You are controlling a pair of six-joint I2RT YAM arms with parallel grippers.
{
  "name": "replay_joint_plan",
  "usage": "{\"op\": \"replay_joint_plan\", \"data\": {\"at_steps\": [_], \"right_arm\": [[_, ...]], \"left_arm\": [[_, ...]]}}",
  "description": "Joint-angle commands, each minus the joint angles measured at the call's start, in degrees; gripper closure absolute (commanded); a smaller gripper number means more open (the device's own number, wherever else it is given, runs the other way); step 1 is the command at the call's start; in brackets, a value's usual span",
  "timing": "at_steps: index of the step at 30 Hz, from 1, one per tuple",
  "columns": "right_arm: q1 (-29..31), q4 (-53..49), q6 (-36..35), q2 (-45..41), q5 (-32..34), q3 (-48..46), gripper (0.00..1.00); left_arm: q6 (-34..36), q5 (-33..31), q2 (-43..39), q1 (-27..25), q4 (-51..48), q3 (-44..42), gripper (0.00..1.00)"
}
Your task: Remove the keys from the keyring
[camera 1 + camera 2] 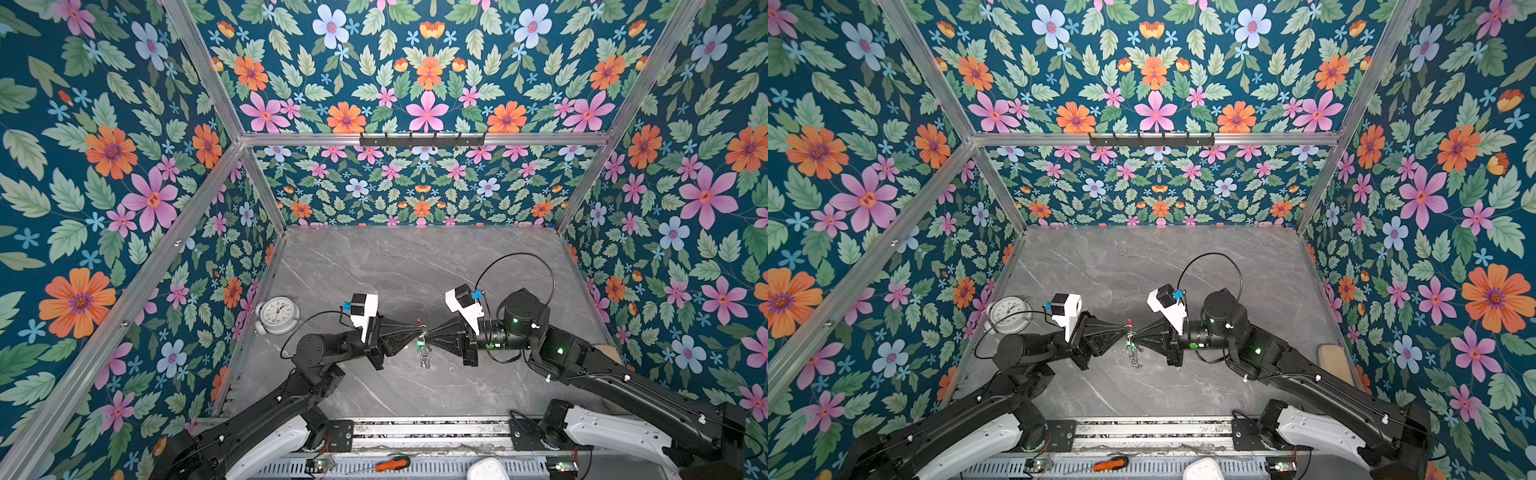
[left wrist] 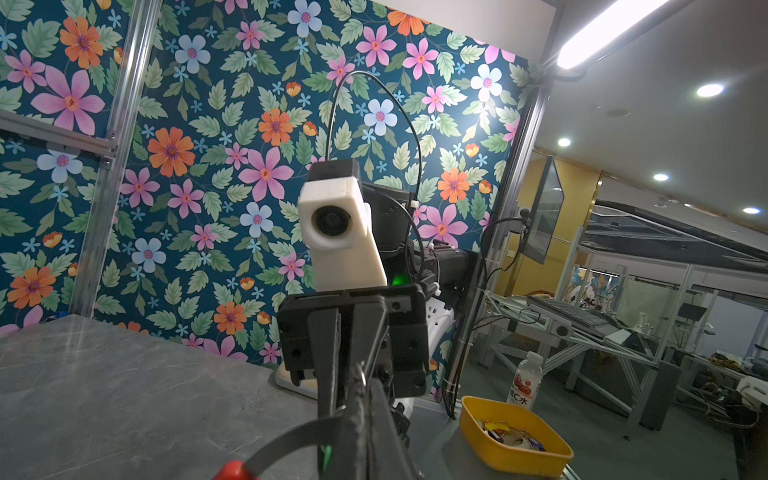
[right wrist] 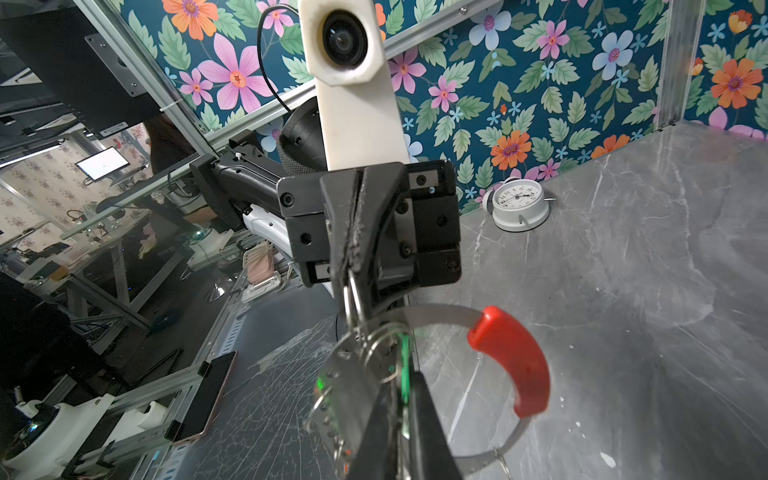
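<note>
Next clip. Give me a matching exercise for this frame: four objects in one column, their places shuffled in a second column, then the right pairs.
Things:
1. alarm clock
2. screwdriver
3. keyring
4. yellow bin

Places:
A. off the table, next to a drinks bottle
B. in the air above the middle of the table
C. on the table, at its left edge in both top views
D. on the slotted strip in front of the table

Pairs: 1-C, 2-D, 3-B, 4-A
</note>
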Motion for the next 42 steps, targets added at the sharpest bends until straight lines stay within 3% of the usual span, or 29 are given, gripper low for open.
{"op": "replay_joint_plan", "data": {"at_steps": [1, 7, 12, 21, 31, 34, 39, 42], "right_arm": [[0.0, -3.1, -1.2, -2.2, 2.5, 0.8, 0.64], [0.0, -0.6, -0.5, -7.3, 5.6, 1.3, 0.56], [0.0, 7.7, 2.3, -6.0, 2.3, 1.9, 0.56], [0.9, 11.8, 3.7, -1.1, -3.7, 2.7, 0.66], [2.7, 8.5, 1.2, -0.6, -2.5, 2.6, 0.78], [2.7, 8.3, 1.0, -1.0, -0.6, 2.0, 0.77], [2.7, 8.1, 0.5, -1.8, 1.9, 1.3, 0.66], [2.7, 7.9, 0.6, -1.4, 0.7, 1.4, 0.68]], "left_arm": [[1.0, 0.6, -0.6, 0.0, 1.2, 0.4, 1.0], [0.7, 0.8, -0.9, 0.0, 2.8, -0.3, 1.0], [-0.8, 1.4, 0.2, 0.1, 5.9, -0.5, 1.0], [-3.1, 3.2, 1.2, 0.0, 10.3, -1.1, 1.0], [-3.7, 3.8, 1.5, 0.0, 11.3, -1.3, 1.0], [-3.8, 4.1, 1.5, 0.1, 11.5, -1.3, 1.0], [-4.2, 4.3, 1.7, 0.0, 12.0, -1.5, 1.0], [-4.2, 4.2, 1.8, 0.0, 12.2, -1.6, 1.0]]}}
